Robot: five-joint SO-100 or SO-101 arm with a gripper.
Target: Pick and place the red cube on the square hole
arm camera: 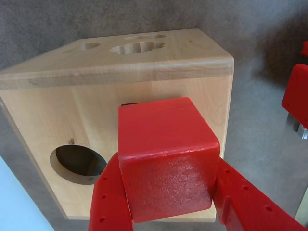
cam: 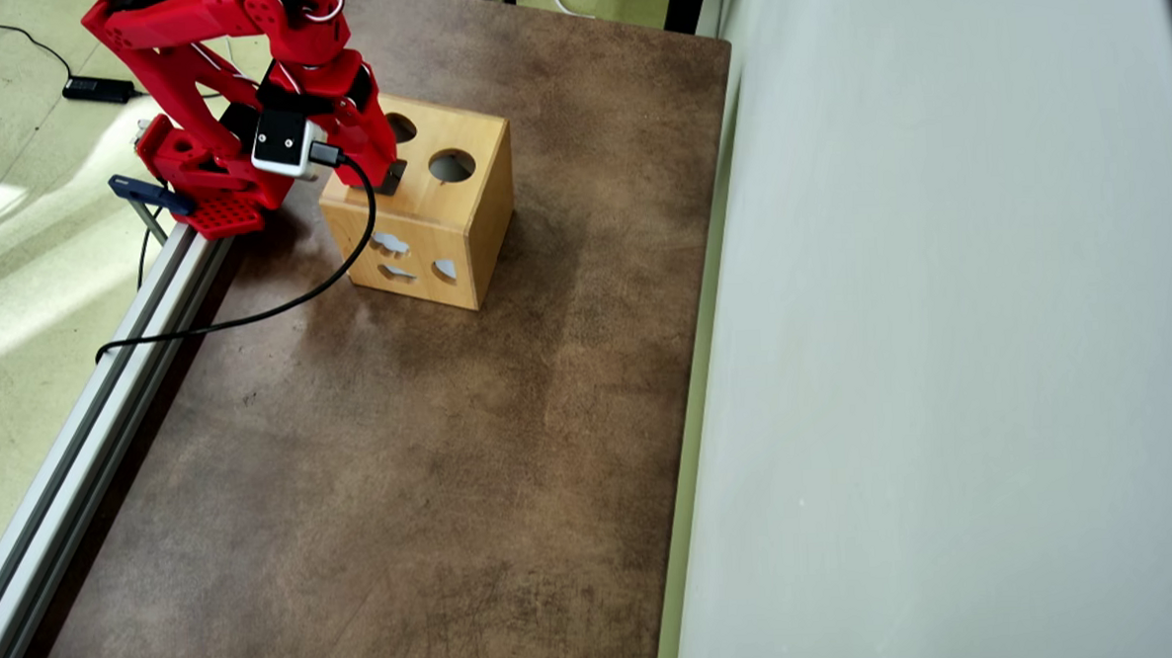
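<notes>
The end effector point(arm camera: 168, 192) grips the red cube point(arm camera: 166, 154), which hides nearly all the square hole point(cam: 391, 177).

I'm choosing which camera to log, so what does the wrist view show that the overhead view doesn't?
Only the wrist view shows the red cube clamped in the tool, held right in front of the box face and hiding nearly all of the square hole. Only the overhead view shows the arm's base, the black cable and the square hole's place beside two round ones. Both show the wooden box.
</notes>
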